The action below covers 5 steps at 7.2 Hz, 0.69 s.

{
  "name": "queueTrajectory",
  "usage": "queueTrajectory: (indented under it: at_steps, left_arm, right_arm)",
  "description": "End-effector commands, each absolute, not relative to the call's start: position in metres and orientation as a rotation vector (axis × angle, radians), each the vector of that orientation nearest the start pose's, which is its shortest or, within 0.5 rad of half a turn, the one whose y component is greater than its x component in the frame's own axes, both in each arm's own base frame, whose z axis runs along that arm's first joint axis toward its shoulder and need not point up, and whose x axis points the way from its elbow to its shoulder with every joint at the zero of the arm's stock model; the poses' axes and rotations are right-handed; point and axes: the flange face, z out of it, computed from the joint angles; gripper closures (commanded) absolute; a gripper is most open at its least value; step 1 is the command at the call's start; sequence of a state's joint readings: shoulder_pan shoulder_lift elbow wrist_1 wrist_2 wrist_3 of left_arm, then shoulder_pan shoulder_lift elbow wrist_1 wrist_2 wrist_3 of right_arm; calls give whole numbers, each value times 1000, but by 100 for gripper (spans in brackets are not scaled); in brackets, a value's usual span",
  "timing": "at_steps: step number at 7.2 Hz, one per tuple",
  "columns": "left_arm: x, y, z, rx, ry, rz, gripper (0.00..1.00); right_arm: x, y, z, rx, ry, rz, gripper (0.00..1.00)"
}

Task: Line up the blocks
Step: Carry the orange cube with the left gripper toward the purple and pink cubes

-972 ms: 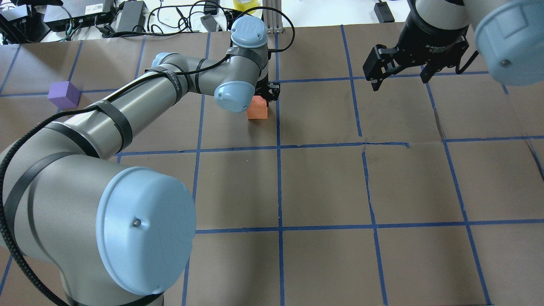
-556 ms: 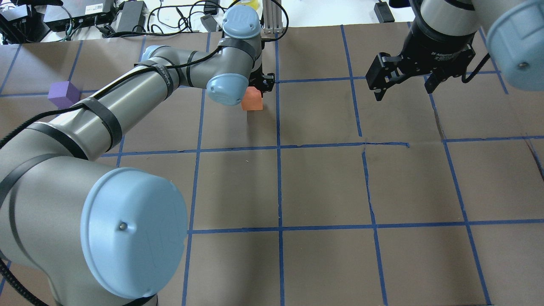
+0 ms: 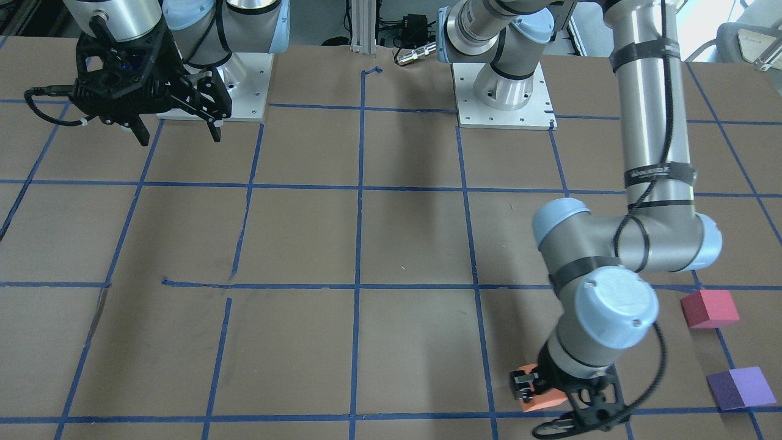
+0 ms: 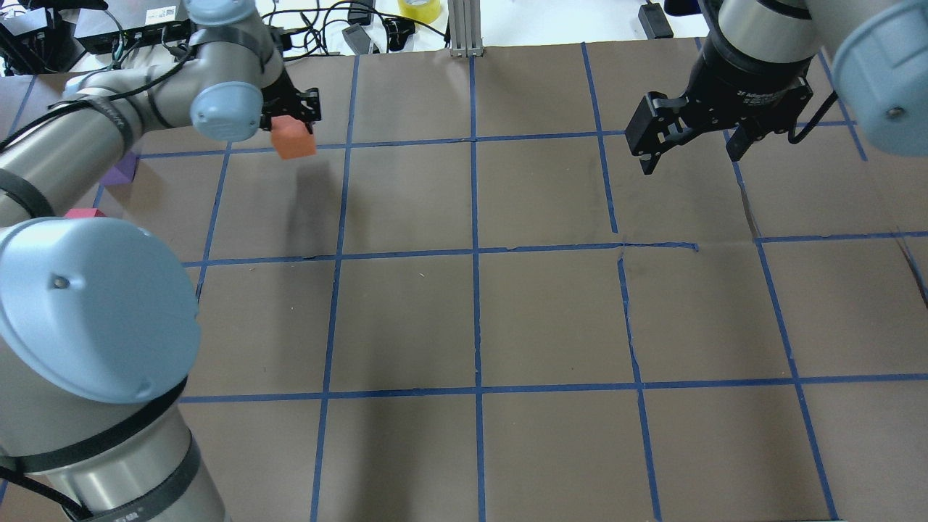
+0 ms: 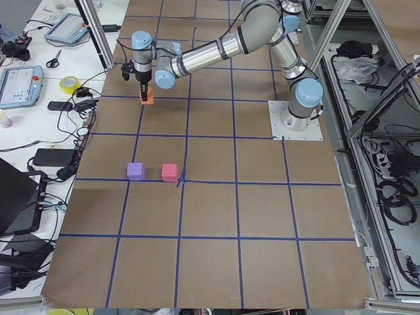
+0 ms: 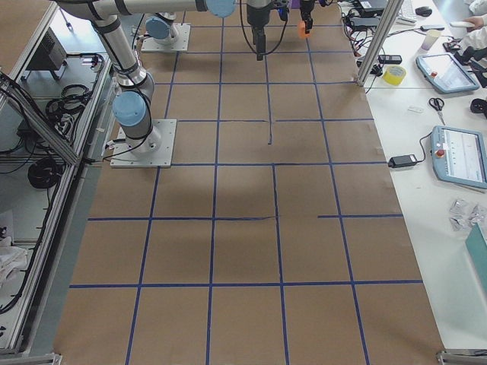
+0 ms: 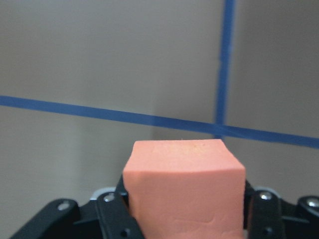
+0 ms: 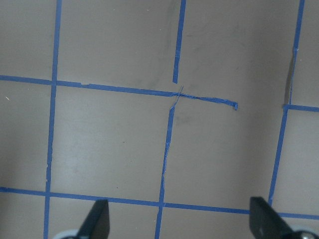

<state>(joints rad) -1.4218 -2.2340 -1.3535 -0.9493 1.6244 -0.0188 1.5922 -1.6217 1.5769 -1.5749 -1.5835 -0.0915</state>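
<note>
My left gripper [image 4: 296,125] is shut on the orange block [image 4: 293,141] and holds it above the table, at the far left. The block shows at the bottom middle of the left wrist view [image 7: 184,191], clamped between the black fingers [image 7: 112,214]. The pinkish-red block [image 3: 708,308] and the purple block [image 3: 742,388] sit side by side on the table, further left than the held block. In the overhead view my left arm hides most of both: the pinkish-red block [image 4: 85,212] and the purple block [image 4: 123,170]. My right gripper [image 4: 687,161] is open and empty at the far right.
The table is brown paper with a blue tape grid [image 4: 475,250]. Cables and boxes [image 4: 217,25] lie beyond the far edge. The right wrist view shows only paper and tape between the open fingers [image 8: 97,221].
My left arm has swung left, carrying the orange block from near the table's centre line to the far-left squares. The right gripper has hardly moved.
</note>
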Motion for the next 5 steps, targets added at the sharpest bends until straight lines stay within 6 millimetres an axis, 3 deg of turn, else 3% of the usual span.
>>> queueTrajectory:
  at_steps: [1, 2, 4, 5]
  left_arm:
    - [133, -723, 262, -187, 3049, -256, 100]
    - [187, -714, 262, -188, 3067, -249, 100]
    - [221, -707, 276, -216, 3059, -223, 100]
    - [260, -699, 284, -271, 3066, -183, 100]
  right_arm:
    - [142, -472, 510, -181, 3151, -79, 0]
    - [141, -472, 510, -183, 3151, -81, 0]
    - [141, -473, 510, -193, 3152, -86, 0]
    - [141, -473, 511, -191, 3152, -89, 0]
